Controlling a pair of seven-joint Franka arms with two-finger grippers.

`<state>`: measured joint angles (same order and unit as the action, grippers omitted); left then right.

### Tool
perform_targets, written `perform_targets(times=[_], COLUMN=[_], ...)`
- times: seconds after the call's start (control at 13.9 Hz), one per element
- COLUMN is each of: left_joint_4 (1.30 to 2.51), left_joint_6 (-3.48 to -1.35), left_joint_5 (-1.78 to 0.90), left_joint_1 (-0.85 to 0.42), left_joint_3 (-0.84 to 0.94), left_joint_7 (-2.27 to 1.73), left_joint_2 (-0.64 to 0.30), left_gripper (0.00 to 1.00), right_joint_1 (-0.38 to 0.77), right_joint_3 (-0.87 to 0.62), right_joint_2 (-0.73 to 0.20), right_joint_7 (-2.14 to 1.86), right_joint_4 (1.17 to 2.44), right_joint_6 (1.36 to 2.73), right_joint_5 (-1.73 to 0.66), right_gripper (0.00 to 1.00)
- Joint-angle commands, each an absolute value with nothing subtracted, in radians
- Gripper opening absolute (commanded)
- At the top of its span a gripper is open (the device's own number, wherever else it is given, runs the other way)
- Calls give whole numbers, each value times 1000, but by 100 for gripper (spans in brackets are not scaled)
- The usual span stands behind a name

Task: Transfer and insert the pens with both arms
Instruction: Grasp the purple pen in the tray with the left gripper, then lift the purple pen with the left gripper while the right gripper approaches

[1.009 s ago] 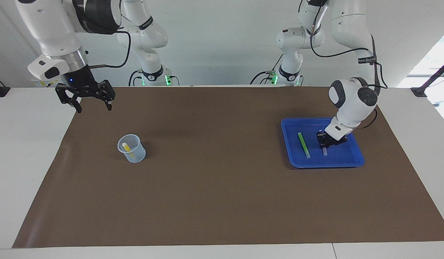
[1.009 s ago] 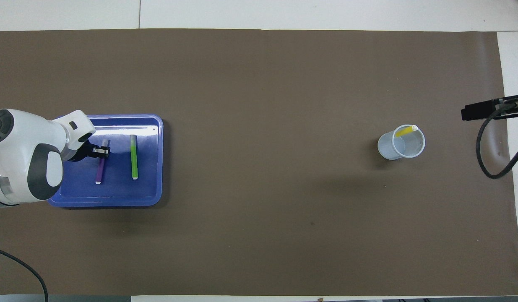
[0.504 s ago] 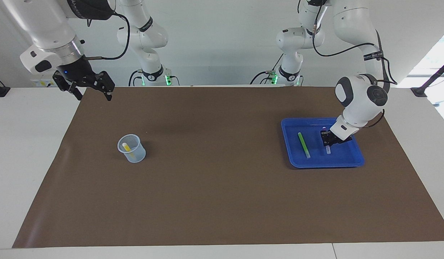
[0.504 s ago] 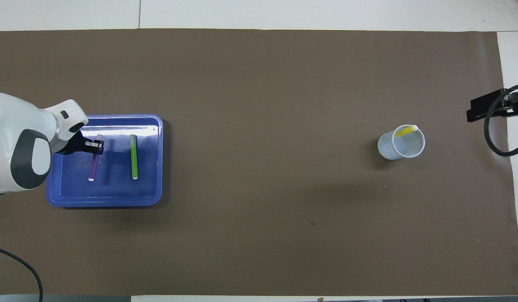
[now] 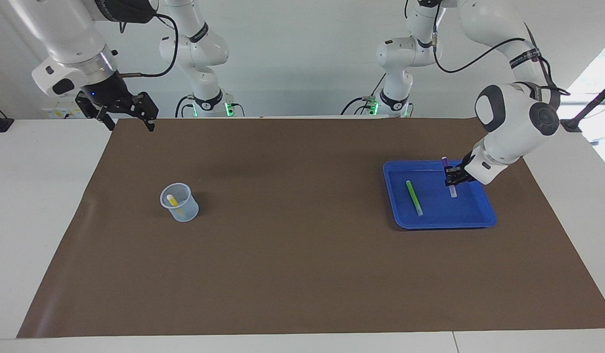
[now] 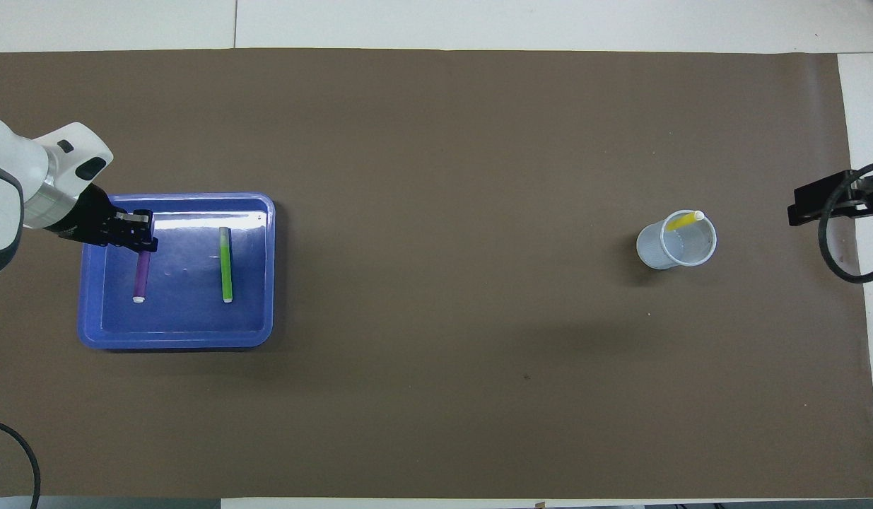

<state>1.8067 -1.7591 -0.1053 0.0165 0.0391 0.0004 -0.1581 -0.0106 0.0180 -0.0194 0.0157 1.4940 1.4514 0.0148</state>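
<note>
The left hand (image 5: 450, 177) held the purple pen (image 5: 449, 182) clamped near its upper end — light, stiff, slippery; the right hand (image 5: 127, 117) waited wide.

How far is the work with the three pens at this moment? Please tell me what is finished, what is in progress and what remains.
Done: the yellow pen stands in the clear cup.
In hand: the left gripper is shut on the purple pen, held over the blue tray; no handover yet.
Left: the green pen lies in the tray, untouched. The right gripper waits open above the table edge at its own end.
</note>
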Motion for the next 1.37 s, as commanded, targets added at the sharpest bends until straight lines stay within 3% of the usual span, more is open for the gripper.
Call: perform_targets(times=[0.0, 0.36, 0.86, 1.3], left_joint_4=[1735, 1747, 1811, 2031], left_joint_6=[-1631, -1611, -1666, -2046], left_joint_5=[-179, -403, -750, -842], left_joint_1=[-15, -81, -147, -337], left_joint_3=[49, 51, 72, 109], left_joint_7=[-197, -652, -1272, -1744], left_joint_2=[-120, -6, 84, 218], left_gripper=[0, 0, 0, 0], right_joint_1=[-18, -15, 5, 6], right_joint_3=[15, 9, -83, -316], right_joint_2=[20, 23, 21, 41], right_joint_7=[35, 38, 225, 470], right_joint_4=[1554, 1554, 1566, 1643], right_joint_6=[1471, 1506, 1612, 1880], right_joint_5=[9, -26, -446, -577], right_gripper=[100, 100, 100, 100])
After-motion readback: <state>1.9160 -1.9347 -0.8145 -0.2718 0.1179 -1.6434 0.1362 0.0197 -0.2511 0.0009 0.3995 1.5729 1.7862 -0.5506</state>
